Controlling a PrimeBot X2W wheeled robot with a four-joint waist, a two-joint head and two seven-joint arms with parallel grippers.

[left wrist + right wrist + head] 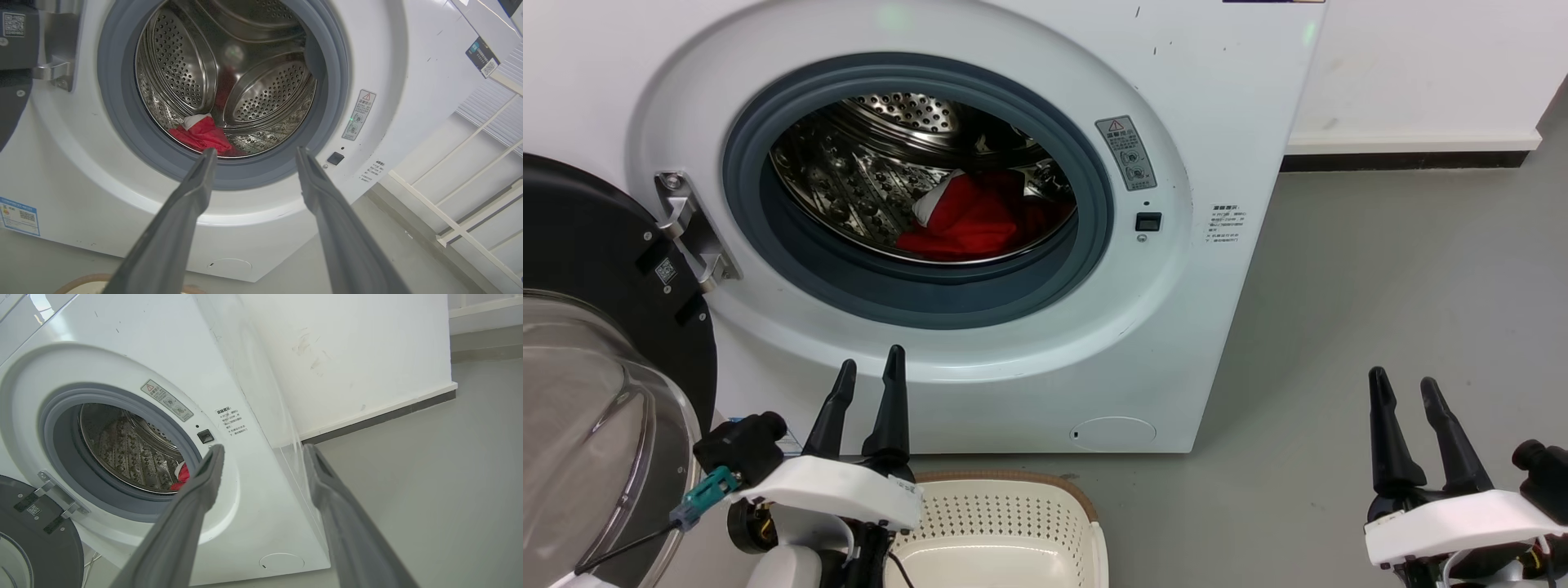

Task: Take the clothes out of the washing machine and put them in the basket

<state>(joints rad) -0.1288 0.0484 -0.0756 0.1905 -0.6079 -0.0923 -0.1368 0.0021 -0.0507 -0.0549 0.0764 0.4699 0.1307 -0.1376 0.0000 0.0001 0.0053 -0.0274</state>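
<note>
Head view looks down on the washing machine (pixel 1225 122), a white front-loader on a grey floor (pixel 1380 286) with a white wall (pixel 1421 65) behind it to the right; its round door (pixel 580 237), black-framed with a glass bowl, is swung fully open to the left on a metal hinge (pixel 690 233); inside the grey rubber ring (pixel 915 304) the perforated steel drum (pixel 849 175) holds the clothes (pixel 980 224), a heap of bright red fabric with a white patch at its upper left, lying on the drum's bottom towards the right and well inside the opening; the basket (pixel 1013 510), cream plastic with perforated sides and a brown rim, sits on the floor just in front of the machine's base, its left part hidden behind the left wrist; the left pincer (pixel 872 358) hangs just above the basket in front of the machine's lower panel, its two dark fingers parted and holding nothing, well short of the opening; the right pincer (pixel 1403 377) is off to the right over bare floor, well apart from machine and basket, fingers likewise spread and empty; left wrist view looks between that pincer's spread fingers into the drum, where the red heap lies at the bottom with the white patch uppermost; right wrist view shows a sliver of red in the drum past its own finger.
</note>
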